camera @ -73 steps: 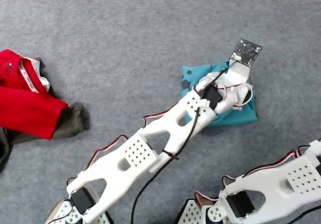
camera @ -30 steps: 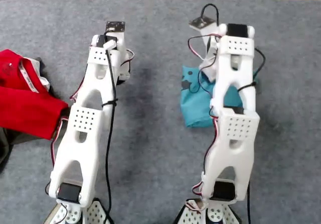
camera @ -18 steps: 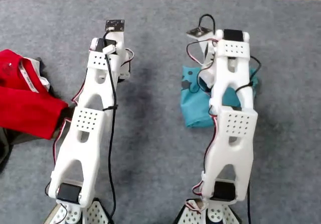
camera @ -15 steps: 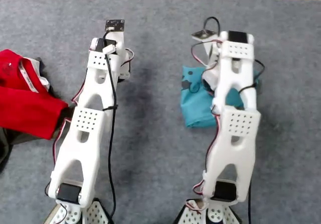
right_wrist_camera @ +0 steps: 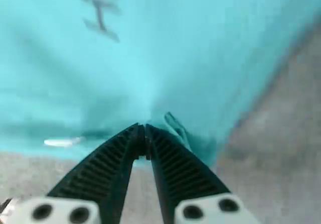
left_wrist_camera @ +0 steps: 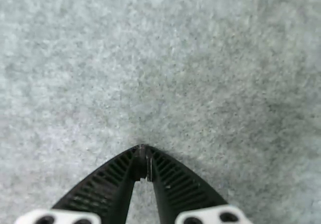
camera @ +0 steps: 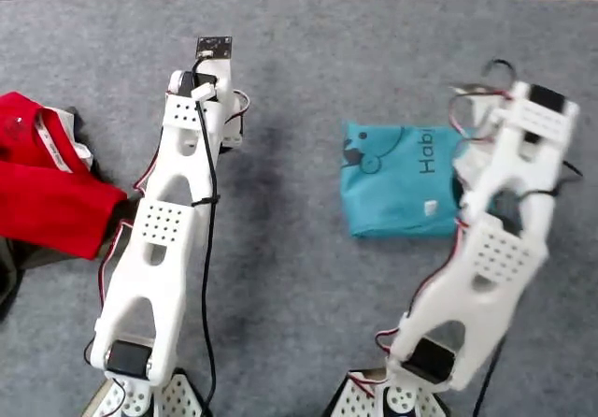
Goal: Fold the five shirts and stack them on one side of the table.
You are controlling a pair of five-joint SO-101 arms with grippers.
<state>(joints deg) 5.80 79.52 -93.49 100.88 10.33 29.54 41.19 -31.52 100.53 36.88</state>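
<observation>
Gray fuzzy cloth covers the table (camera: 308,52). A teal shirt (camera: 397,179) lies on it toward the right, folded into a neat, flat square. Far off on the left, a red shirt (camera: 42,188) sits in a heap on top of a dark shirt (camera: 140,225), and both are not folded yet.

The left end effector (left_wrist_camera: 143,157) hangs over bare table with its two fingers pressed together and nothing in them. The right end effector (right_wrist_camera: 144,139) is over the right edge of the teal shirt. Its fingers are together too, and I see no cloth between them.

I think the shirts are soft, light and floppy. A fold could fall open if only the top layer gets lifted, so it looks best to pinch all the layers at an edge or corner.

From up high you see most of the teal square with its little drawing and letters, plus the heap. The right wrist view shows a small wrinkle just beside the fingertips.
</observation>
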